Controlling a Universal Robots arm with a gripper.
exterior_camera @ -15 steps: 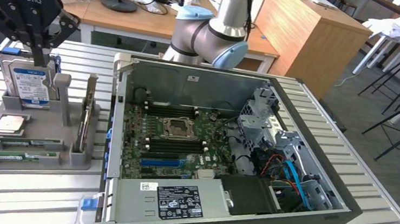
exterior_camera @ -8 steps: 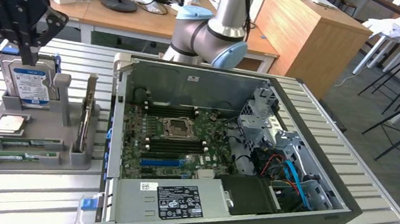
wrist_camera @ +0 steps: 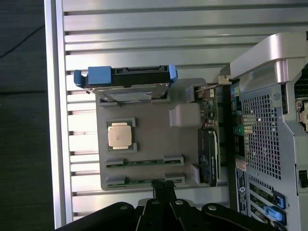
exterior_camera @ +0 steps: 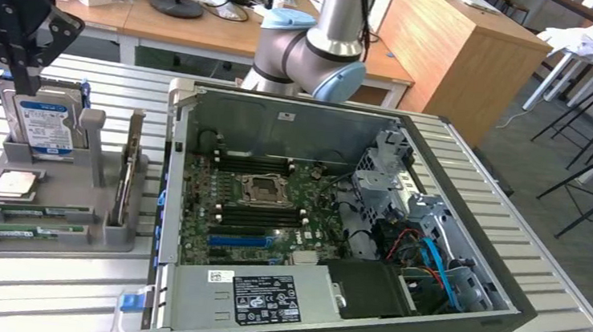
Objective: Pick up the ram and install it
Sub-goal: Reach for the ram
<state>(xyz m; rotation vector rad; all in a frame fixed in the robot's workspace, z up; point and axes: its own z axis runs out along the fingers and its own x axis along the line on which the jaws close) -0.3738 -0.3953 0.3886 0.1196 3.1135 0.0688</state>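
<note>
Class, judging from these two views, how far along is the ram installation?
Done: nothing visible yet; both ram sticks lie in the grey holder. In hand: nothing; the gripper, jaws shut, hangs above the holder. Left: lifting a stick and seating it on the motherboard inside the open case.

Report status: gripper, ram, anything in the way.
Gripper shut, empty, above the gray holder. Two ram sticks standing on edge in holder, untouched. Upright hard drive stands near gripper.
</note>
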